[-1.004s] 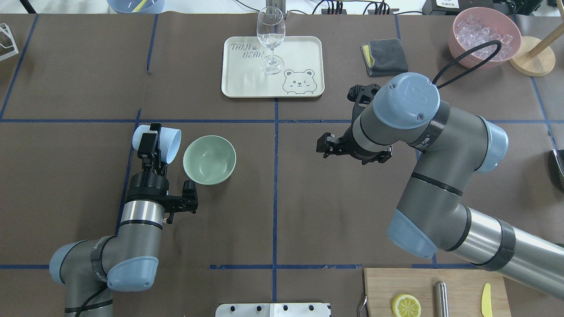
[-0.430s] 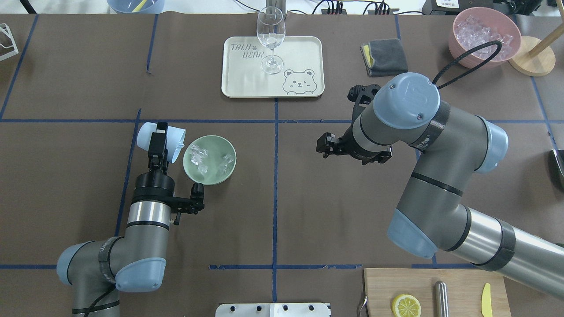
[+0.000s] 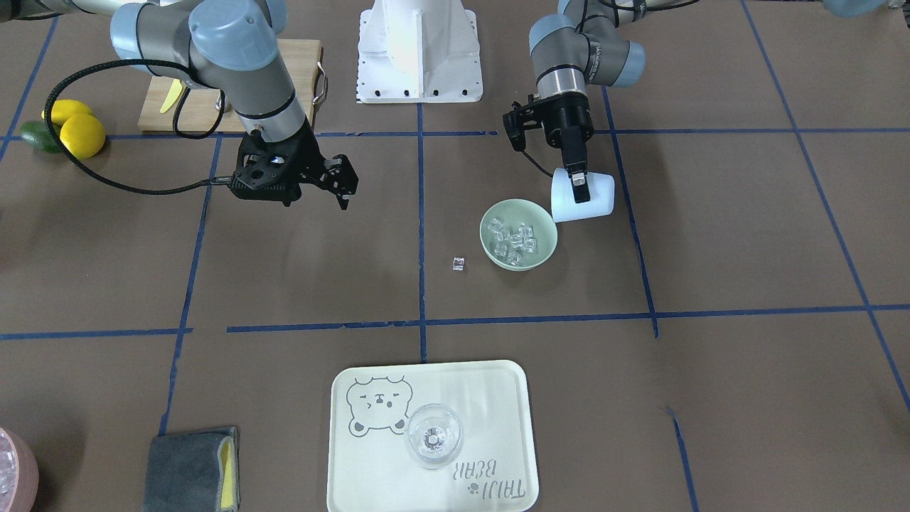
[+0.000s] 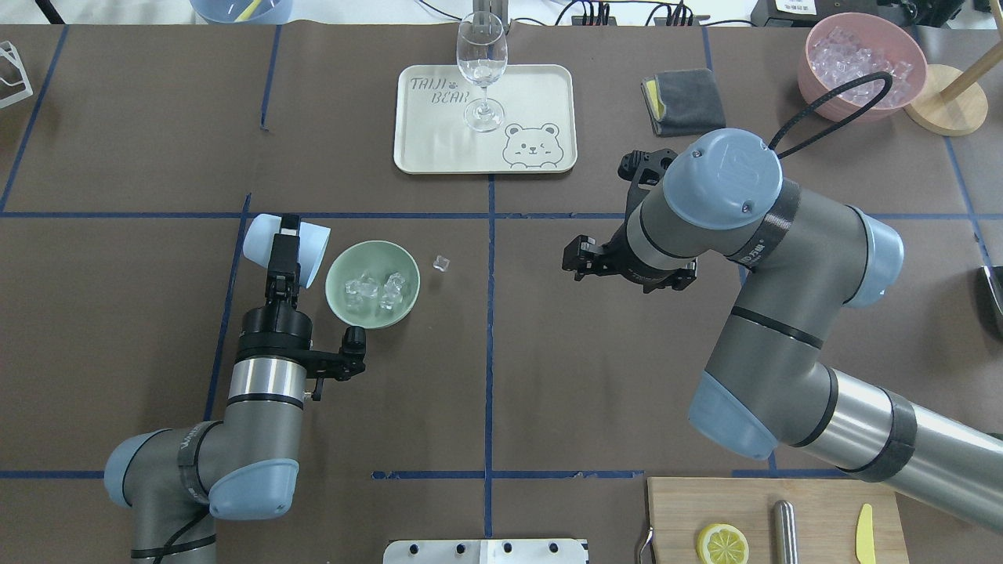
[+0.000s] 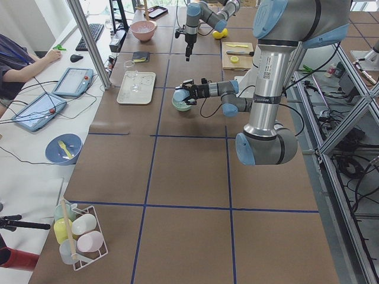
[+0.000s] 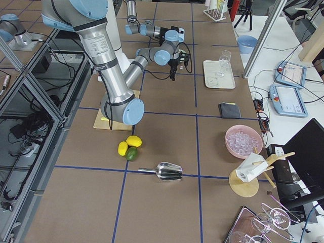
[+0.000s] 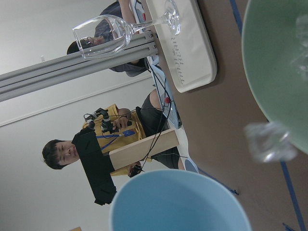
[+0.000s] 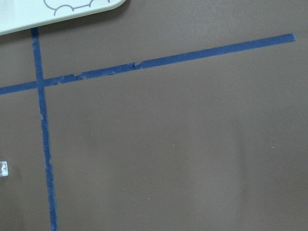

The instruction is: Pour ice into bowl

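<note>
Brown blue-taped table (image 4: 548,352): bowl (image 4: 335,272) holds ice (image 4: 376,291), cube (image 4: 442,264) outside.

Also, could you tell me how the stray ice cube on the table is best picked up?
Pinch the stray cube across two opposite flat faces, coming straight down from above. It lies low on the table, apart from the bowl, so a side approach would likely slide it.
</note>
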`<action>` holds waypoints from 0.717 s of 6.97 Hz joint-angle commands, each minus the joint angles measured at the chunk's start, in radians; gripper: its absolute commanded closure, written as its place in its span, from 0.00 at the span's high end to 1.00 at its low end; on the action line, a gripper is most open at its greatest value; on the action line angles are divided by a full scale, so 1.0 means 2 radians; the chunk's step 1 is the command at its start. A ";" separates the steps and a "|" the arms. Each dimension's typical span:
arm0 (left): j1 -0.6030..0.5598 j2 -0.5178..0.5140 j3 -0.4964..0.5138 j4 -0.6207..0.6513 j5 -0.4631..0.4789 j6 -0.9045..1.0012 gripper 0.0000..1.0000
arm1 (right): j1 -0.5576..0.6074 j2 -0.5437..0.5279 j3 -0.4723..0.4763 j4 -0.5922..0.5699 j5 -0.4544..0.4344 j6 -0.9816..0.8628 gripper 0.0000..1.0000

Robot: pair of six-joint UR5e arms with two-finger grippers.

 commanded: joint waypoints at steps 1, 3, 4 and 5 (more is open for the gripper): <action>0.000 -0.002 0.000 0.000 0.000 0.001 0.00 | 0.000 0.001 0.000 -0.001 0.000 -0.001 1.00; 0.000 -0.002 -0.003 -0.006 0.000 0.000 0.00 | -0.001 0.002 0.000 0.000 0.000 0.001 1.00; 0.000 -0.002 -0.007 -0.008 0.000 -0.004 0.00 | -0.001 0.002 0.001 0.000 0.000 0.001 1.00; 0.000 -0.002 -0.008 -0.022 0.000 -0.016 0.00 | -0.001 0.002 0.001 0.000 0.000 0.001 1.00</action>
